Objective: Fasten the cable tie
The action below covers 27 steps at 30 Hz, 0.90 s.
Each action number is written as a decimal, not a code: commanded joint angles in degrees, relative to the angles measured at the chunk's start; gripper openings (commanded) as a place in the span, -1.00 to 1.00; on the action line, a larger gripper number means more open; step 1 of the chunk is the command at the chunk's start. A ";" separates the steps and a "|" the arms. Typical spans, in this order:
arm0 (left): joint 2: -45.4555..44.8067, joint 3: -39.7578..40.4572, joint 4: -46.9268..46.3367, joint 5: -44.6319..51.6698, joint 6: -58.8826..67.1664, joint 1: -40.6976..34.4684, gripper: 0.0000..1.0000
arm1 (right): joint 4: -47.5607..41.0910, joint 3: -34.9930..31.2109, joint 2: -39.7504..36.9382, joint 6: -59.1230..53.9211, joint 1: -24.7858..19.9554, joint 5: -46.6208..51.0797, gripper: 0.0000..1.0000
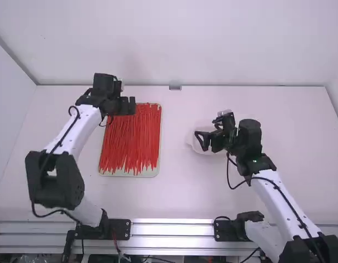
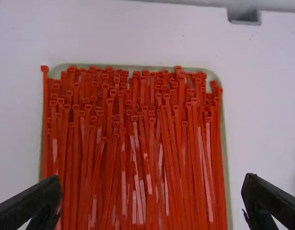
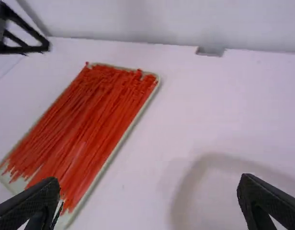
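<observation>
White table (image 1: 268, 109) carried the whole setup. Left arm (image 1: 75, 129) reached up the left side to the far end of the tray. Right arm (image 1: 273, 186) was right of centre, its wrist pointing toward the tray.

Pale rectangular tray (image 1: 129, 175) lay left of centre, long side running away from the bases. Red cable ties (image 1: 131, 139) filled it in a loose layer, heads bunched at the far end and tails toward the bases. All ties were in the tray and none was in either gripper.

Left gripper (image 1: 124, 106) hung over the tray's far left corner, fingers spread wide, grasping nothing. The wrist view looked at a slant down on the tie heads.

Right gripper (image 1: 203, 141) sat over a white dish, well apart from the tray's right edge, fingers also spread, empty.

Small grey bracket (image 1: 175, 86) sat at the table's far edge, beyond the tray's far right corner.
</observation>
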 commanded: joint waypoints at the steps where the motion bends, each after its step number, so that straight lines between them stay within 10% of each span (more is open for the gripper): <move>1: 3.87 3.10 -0.20 0.61 0.92 -0.48 0.98 | 1.62 2.51 2.99 1.42 2.08 2.49 0.98; 27: 17.90 5.70 12.68 0.63 1.92 -2.05 0.71 | 1.05 22.64 30.77 1.14 8.52 2.84 0.98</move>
